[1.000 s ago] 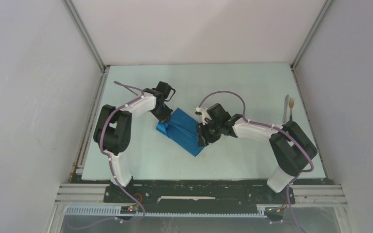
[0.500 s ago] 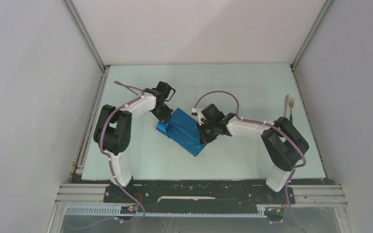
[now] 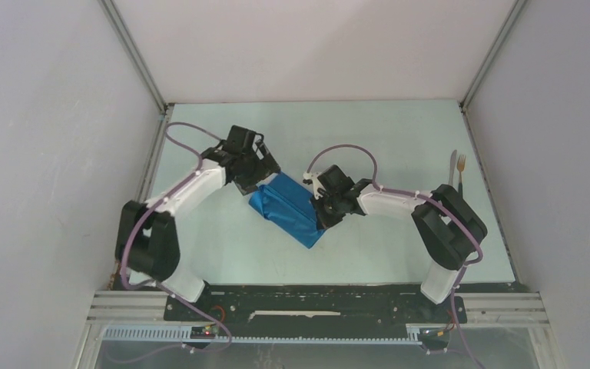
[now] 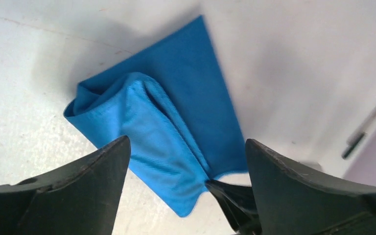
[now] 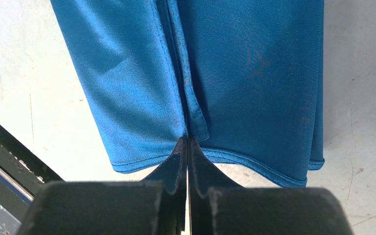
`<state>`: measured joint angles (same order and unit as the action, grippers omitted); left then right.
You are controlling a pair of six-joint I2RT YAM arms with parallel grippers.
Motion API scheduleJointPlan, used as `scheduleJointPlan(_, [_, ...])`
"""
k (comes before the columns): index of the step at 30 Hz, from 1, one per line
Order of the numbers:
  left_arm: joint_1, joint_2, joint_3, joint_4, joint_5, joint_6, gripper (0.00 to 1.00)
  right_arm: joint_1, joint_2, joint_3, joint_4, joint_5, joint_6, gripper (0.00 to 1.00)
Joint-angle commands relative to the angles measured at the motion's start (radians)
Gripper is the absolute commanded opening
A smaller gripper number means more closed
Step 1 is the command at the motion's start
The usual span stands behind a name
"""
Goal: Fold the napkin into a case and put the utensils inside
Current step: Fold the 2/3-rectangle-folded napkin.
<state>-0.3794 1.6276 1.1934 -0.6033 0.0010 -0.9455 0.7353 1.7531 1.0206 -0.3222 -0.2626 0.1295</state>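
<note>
The napkin [image 3: 286, 206] is a bright blue cloth folded into a narrow strip, lying slantwise at mid-table. My left gripper [image 3: 263, 175] hovers open over its upper-left end, and the left wrist view shows the napkin [image 4: 176, 122] beyond the spread left gripper [image 4: 186, 147], apart from both fingers. My right gripper [image 3: 323, 218] is shut on the hem where two flaps of the napkin [image 5: 245, 73] meet, its tips pressed together at the right gripper [image 5: 187, 141]. The utensils, a knife [image 3: 452, 171] and a fork [image 3: 461, 167], lie side by side at the far right.
The right arm's elbow [image 3: 449, 227] rises just in front of the utensils. Grey walls close off the table [image 3: 369, 131] on three sides. A black base rail [image 3: 315, 304] runs along the near edge.
My left gripper has let go of the napkin, opened and risen. My right gripper shut on the napkin's end.
</note>
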Motion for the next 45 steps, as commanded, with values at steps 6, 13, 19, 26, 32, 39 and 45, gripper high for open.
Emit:
scheduleJointPlan(6, [0.139,-0.236,-0.235,0.220,0.233,0.134,0.56,-0.001,-0.008,0.020,0.010,-0.019,0.032,0.00])
scheduleJointPlan(13, [0.175,-0.143,-0.337,0.364,0.296,0.102,0.09,0.001,-0.006,0.018,0.011,-0.023,0.047,0.00])
scheduleJointPlan(19, [0.176,-0.068,-0.352,0.433,0.282,0.080,0.00,-0.002,-0.012,0.011,0.015,-0.026,0.044,0.00])
scheduleJointPlan(26, [0.177,0.007,-0.325,0.480,0.284,0.076,0.00,-0.007,-0.006,0.010,0.014,-0.032,0.045,0.00])
scheduleJointPlan(32, [0.175,0.042,-0.326,0.506,0.293,0.077,0.00,-0.016,-0.006,0.011,0.011,-0.012,0.049,0.01])
scheduleJointPlan(39, [0.176,0.057,-0.336,0.510,0.297,0.085,0.01,0.012,-0.092,0.082,-0.098,0.125,0.051,0.43])
scheduleJointPlan(45, [0.177,0.054,-0.341,0.504,0.303,0.087,0.00,0.022,-0.071,0.135,0.076,-0.182,0.197,0.80])
